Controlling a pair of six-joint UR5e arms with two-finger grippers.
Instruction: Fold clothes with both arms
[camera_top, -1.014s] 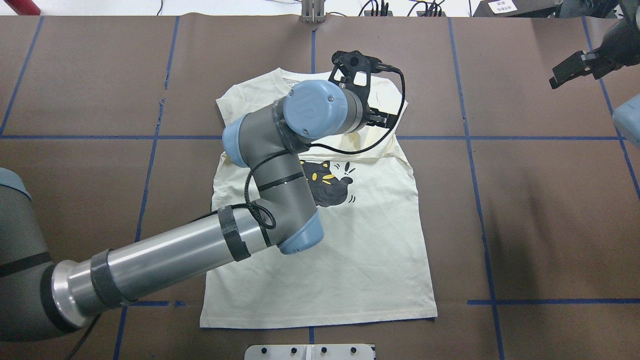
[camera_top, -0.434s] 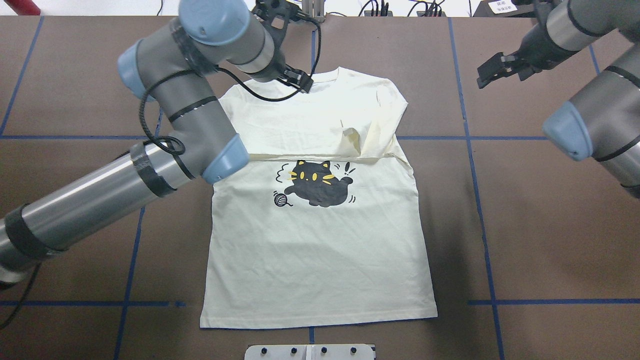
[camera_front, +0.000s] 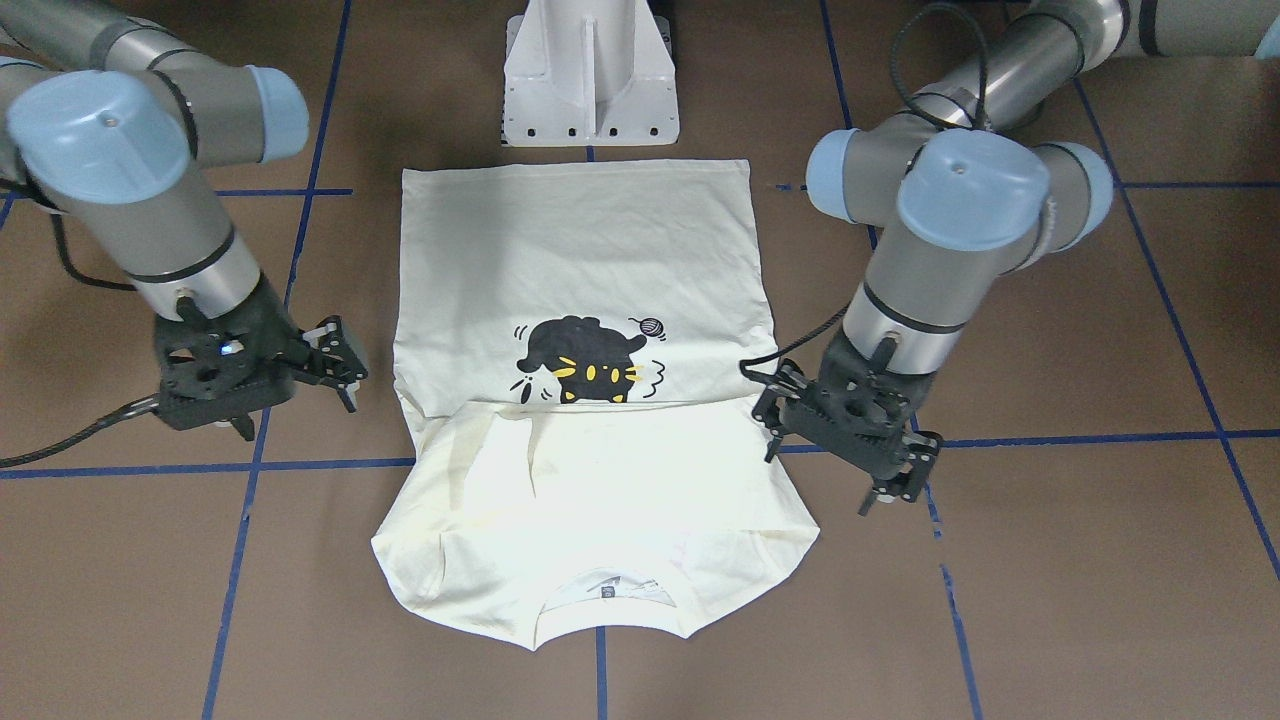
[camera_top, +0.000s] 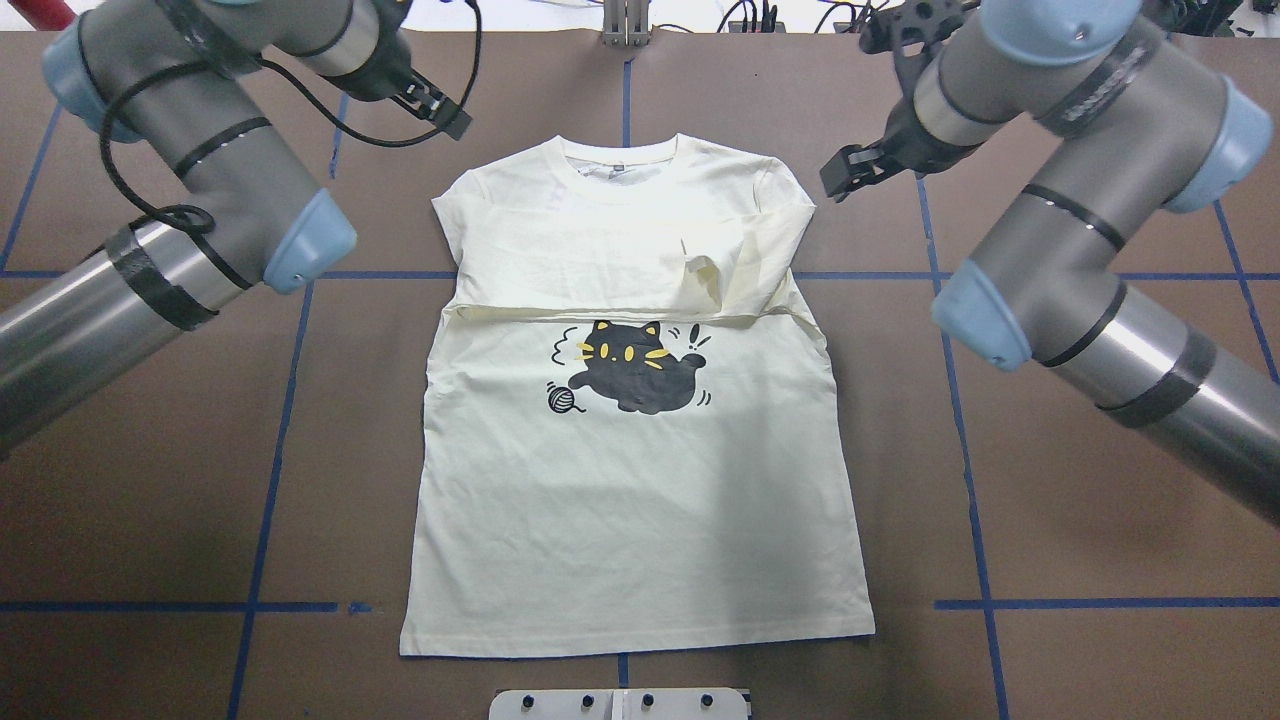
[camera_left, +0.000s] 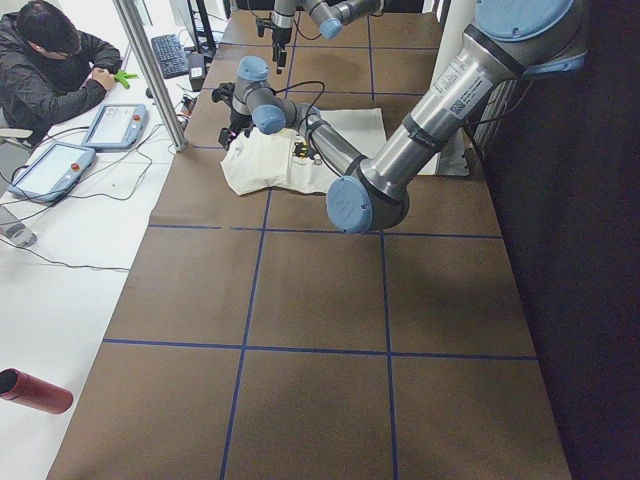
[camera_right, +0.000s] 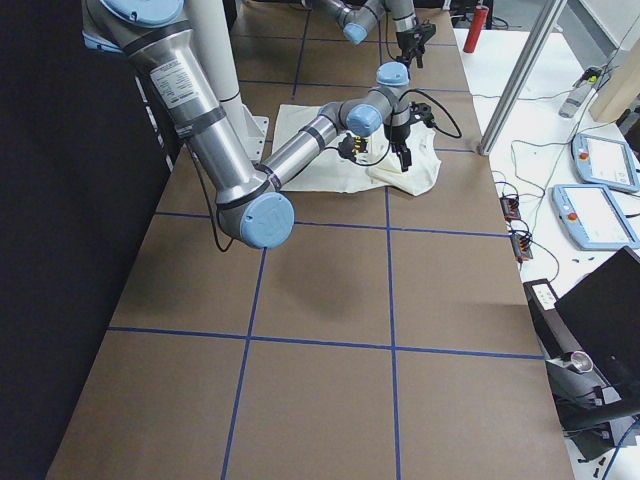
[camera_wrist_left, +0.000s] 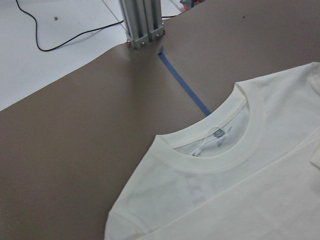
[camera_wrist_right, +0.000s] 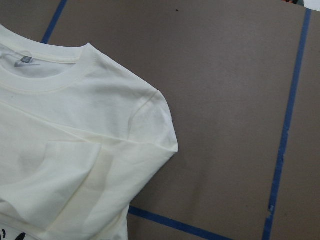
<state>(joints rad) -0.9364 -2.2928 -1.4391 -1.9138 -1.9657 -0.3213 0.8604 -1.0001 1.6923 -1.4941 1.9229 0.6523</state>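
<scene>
left end effector (camera_top: 445, 112) has backed off the t-shirt (camera_top: 640, 520), right end effector (camera_top: 845, 172) has swung in by the other shoulder (camera_top: 785, 195); both wide, empty. t-shirt lies flat on the bench (camera_top: 1080, 480), cat print (camera_top: 635, 375) up, sleeves (camera_top: 745, 275) tucked across. looks staged for a right-arm grab.

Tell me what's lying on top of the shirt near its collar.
Folded sleeves lie across the shirt's chest, their edge just above the cat. The chest fabric beneath them is hidden.
</scene>
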